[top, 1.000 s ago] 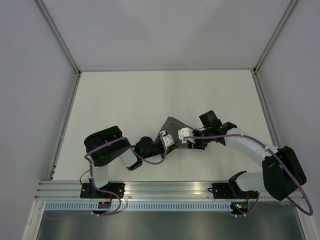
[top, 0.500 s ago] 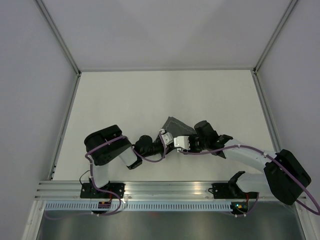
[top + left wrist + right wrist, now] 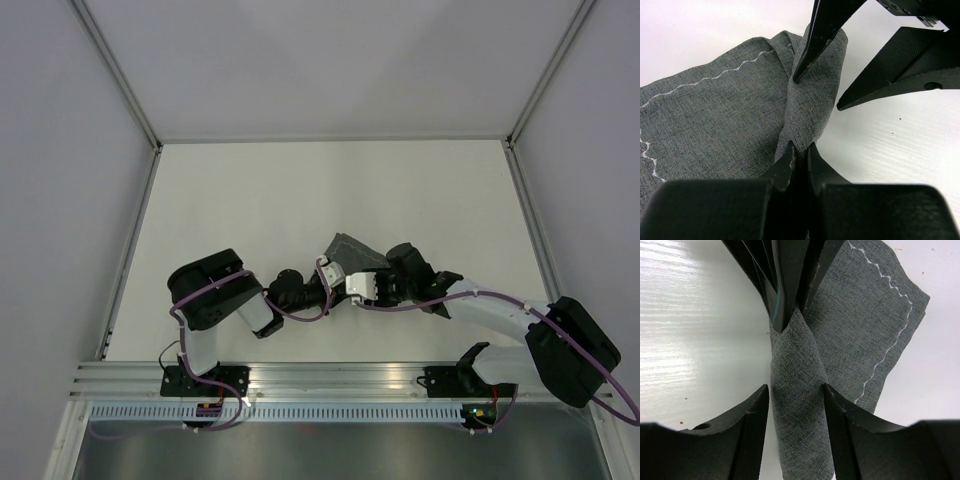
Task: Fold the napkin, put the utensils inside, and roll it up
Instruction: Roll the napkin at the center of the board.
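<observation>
Item inspected: the dark grey napkin (image 3: pixel 352 248). It lies on the white table (image 3: pixel 250 200) around mid-width, toward the near side, at the spot where the two arms meet.

Condition: the napkin is part gathered. A narrow rolled ridge (image 3: pixel 797 415) runs along one edge. A flat panel with a pale zigzag stitched hem (image 3: pixel 880 335) spreads out beside it. No fork is visible in any view, and I cannot tell whether it sits inside the fabric.

Left gripper (image 3: pixel 800 152): the jaws are closed tight on one end of the ridge, with cloth pinched between the fingertips.

Right gripper (image 3: pixel 796 395): the jaws stand apart astride the ridge, one finger on each flank. The fingers look very close to the cloth, but the pictures do not settle whether they grip it. In the left wrist view one fingertip rests on bare table just beside the ridge, which suggests no clamp.

Governing relation: the ridge's long axis runs straight from the left jaws into the gap of the right jaws, roughly left to right across the table. The two grippers face each other along that axis. Neither arm is clearly nearer, as both are at the cloth. The flat panel lies on the far side of this line.

Assessment: any further rolling would likely have to turn about this axis, toward the flat panel.
</observation>
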